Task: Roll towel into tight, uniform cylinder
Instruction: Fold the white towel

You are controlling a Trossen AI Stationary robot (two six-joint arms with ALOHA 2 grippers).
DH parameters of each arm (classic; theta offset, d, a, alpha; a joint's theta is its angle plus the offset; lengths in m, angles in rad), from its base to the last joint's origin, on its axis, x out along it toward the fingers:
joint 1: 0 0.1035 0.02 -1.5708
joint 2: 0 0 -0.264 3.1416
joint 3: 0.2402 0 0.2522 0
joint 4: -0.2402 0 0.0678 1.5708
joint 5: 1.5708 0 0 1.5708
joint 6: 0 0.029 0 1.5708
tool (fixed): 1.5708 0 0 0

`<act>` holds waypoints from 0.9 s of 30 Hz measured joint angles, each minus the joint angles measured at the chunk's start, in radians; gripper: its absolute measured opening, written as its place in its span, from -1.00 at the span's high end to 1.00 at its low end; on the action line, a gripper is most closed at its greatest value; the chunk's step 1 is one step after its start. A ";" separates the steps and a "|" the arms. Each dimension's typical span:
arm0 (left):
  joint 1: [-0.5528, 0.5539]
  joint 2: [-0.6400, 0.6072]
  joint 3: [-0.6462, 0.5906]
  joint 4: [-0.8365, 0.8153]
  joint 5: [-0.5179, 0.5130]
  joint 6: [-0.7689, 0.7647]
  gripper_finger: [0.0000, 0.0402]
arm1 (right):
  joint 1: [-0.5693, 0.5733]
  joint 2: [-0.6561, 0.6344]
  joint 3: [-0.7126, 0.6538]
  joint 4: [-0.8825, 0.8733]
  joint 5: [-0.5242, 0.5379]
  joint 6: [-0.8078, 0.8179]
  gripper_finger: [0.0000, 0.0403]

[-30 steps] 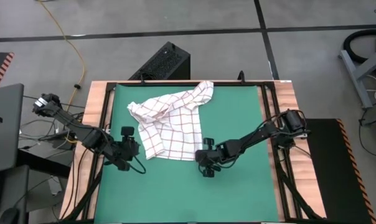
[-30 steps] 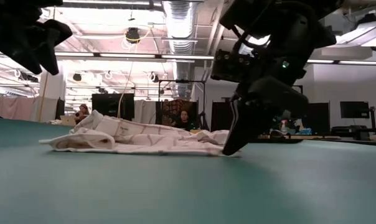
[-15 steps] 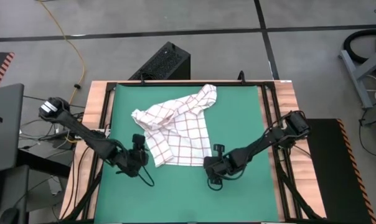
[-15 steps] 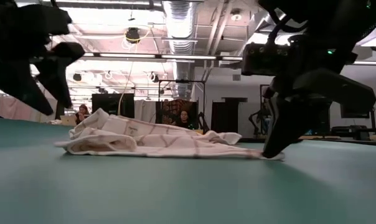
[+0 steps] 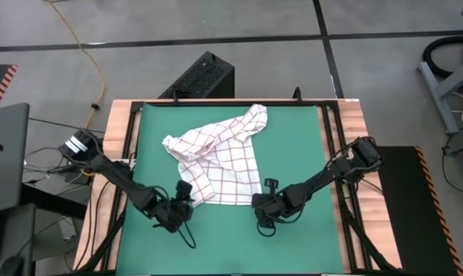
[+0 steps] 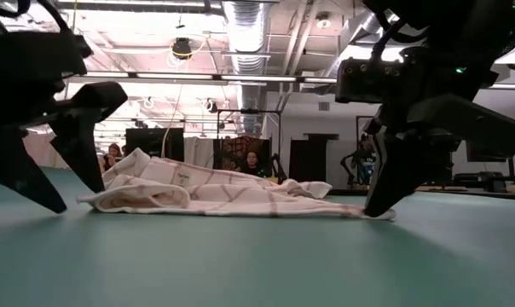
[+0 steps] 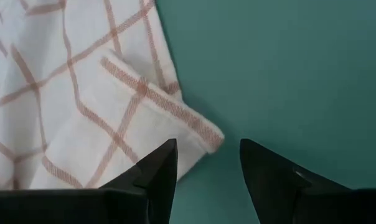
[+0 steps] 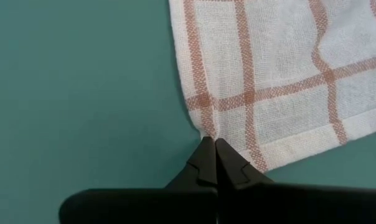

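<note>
1. Towel (image 5: pixel 218 163) lies crumpled on the green mat (image 5: pixel 293 146), bunched toward the far edge (near part flatter).
2. Right gripper (image 8: pixel 214 149) has its fingers pressed together, pinching the towel's near right corner at mat level.
3. Left gripper (image 7: pixel 206 163) is partly open, holding nothing, poised at the towel's near left corner.
</note>
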 joint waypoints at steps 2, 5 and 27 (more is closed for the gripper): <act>0.000 0.021 0.001 0.016 -0.014 0.015 0.18 | 0.000 0.000 0.000 0.000 0.000 0.000 0.99; 0.000 0.049 0.003 0.034 -0.063 0.025 0.18 | 0.000 0.000 0.000 -0.001 0.000 0.006 0.98; 0.005 0.035 0.267 -0.464 -0.294 -0.038 0.99 | 0.027 -0.031 0.090 -0.202 0.231 0.178 0.99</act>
